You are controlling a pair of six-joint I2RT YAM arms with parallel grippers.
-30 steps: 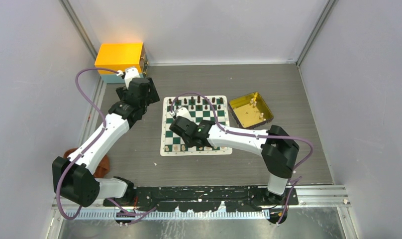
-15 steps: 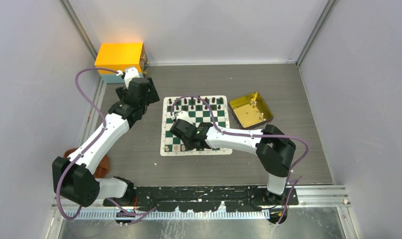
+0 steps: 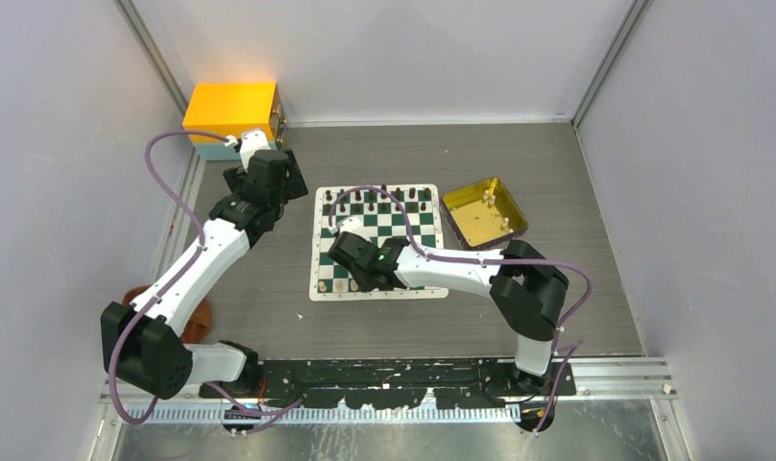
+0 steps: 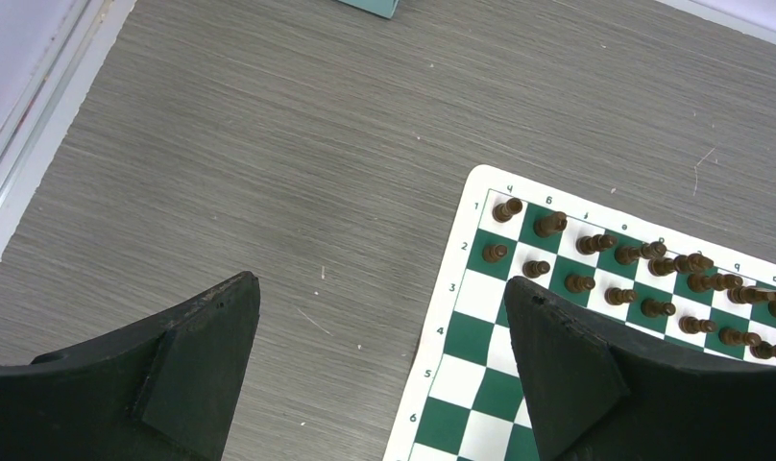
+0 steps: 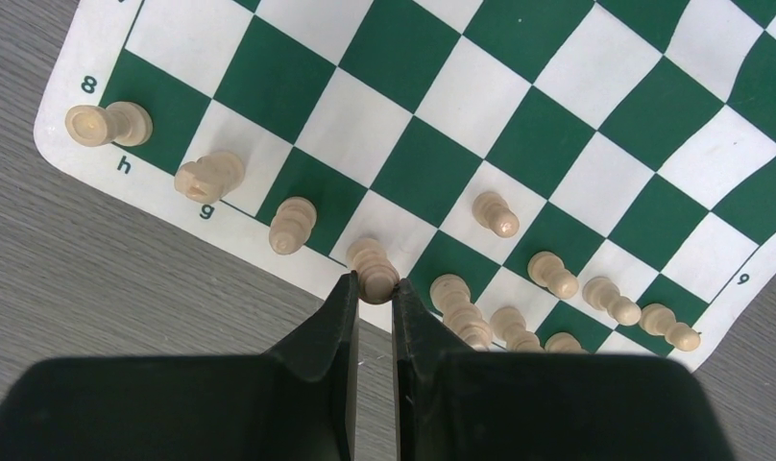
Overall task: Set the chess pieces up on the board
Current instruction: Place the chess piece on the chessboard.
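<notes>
The green and white board (image 3: 379,240) lies mid-table. Dark pieces (image 4: 595,264) fill its far two rows. Several cream pieces (image 5: 547,274) stand along its near edge. My right gripper (image 5: 375,288) is shut on a cream piece (image 5: 373,264) that stands on a white square in the near row, its head pinched between the fingertips. In the top view the right gripper (image 3: 353,272) is low over the board's near left part. My left gripper (image 4: 379,317) is open and empty, hovering over bare table just left of the board's far left corner (image 3: 269,182).
A gold tray (image 3: 483,211) with a few cream pieces stands right of the board. A yellow box (image 3: 232,113) sits at the far left corner. An orange-brown cloth (image 3: 197,322) lies by the left arm's base. Walls enclose the table.
My right gripper has moved a little left and nearer along the board's near row. The left arm has not moved.
</notes>
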